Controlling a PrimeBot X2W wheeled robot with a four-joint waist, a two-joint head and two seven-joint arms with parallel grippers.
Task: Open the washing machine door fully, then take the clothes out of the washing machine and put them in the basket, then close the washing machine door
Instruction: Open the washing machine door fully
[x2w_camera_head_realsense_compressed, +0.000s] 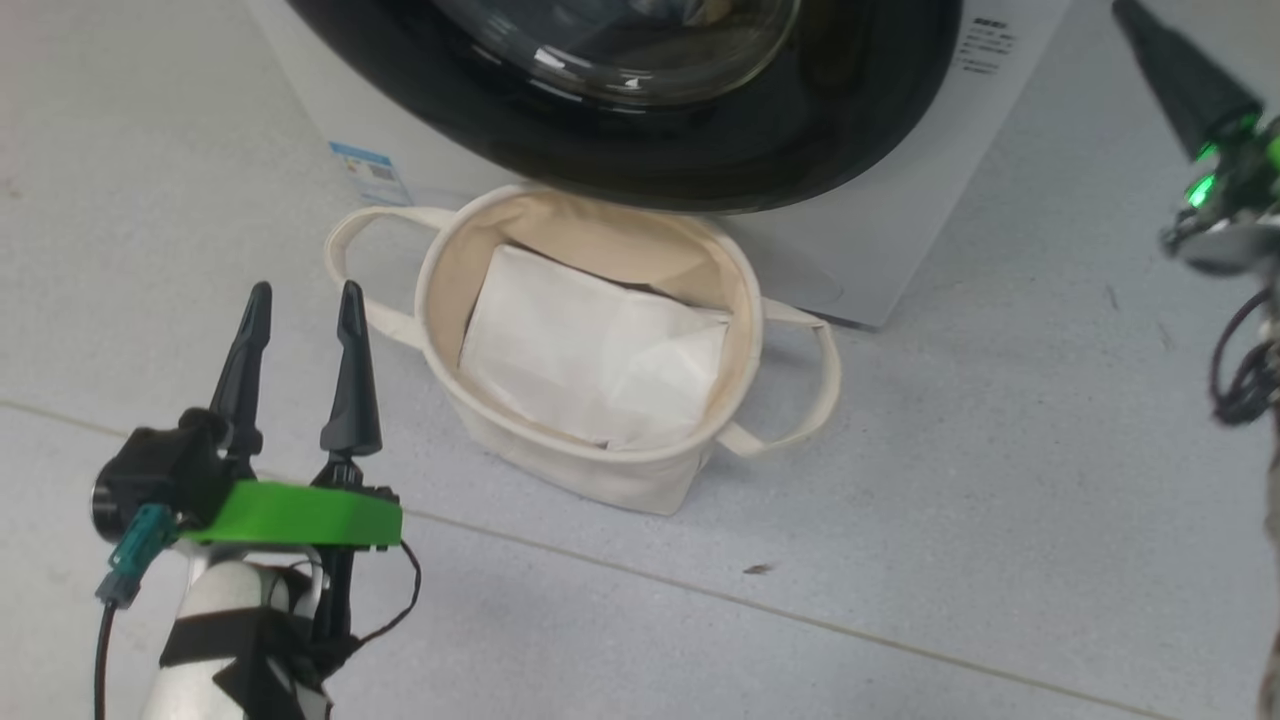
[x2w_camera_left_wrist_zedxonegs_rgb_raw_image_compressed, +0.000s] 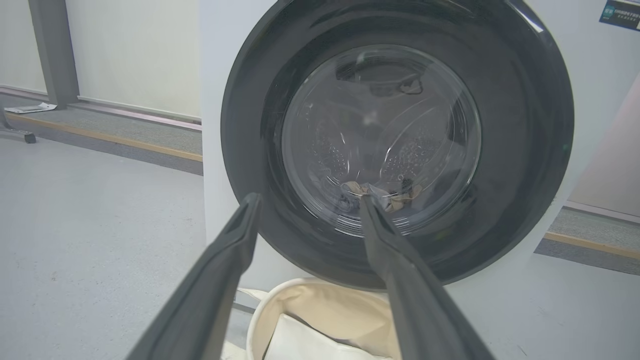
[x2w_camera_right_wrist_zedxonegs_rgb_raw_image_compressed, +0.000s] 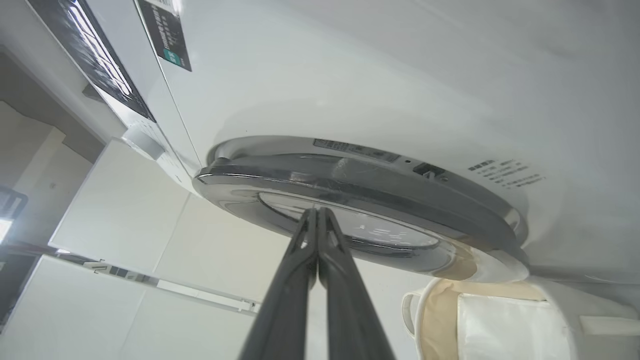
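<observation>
The washer (x2w_camera_left_wrist_zedxonegs_rgb_raw_image_compressed: 212, 100) stands ahead of both pincers, its door (x2w_camera_left_wrist_zedxonegs_rgb_raw_image_compressed: 520, 150) slightly ajar. The right pincer (x2w_camera_right_wrist_zedxonegs_rgb_raw_image_compressed: 317, 212) is pressed shut on nothing, near the door. The basket (x2w_camera_head_realsense_compressed: 590, 470) sits just right of the open, empty left pincer (x2w_camera_head_realsense_compressed: 305, 295), and the clothes (x2w_camera_left_wrist_zedxonegs_rgb_raw_image_compressed: 395, 197) lie beyond its tips, behind the glass.

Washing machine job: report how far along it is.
Nothing looks done yet: the washing machine door looks slightly ajar, the clothes lie behind its glass, and the basket holds a white folded sheet. In hand: the right gripper, fingers pressed together, points at the door's edge. To do: opening, unloading, closing.
</observation>
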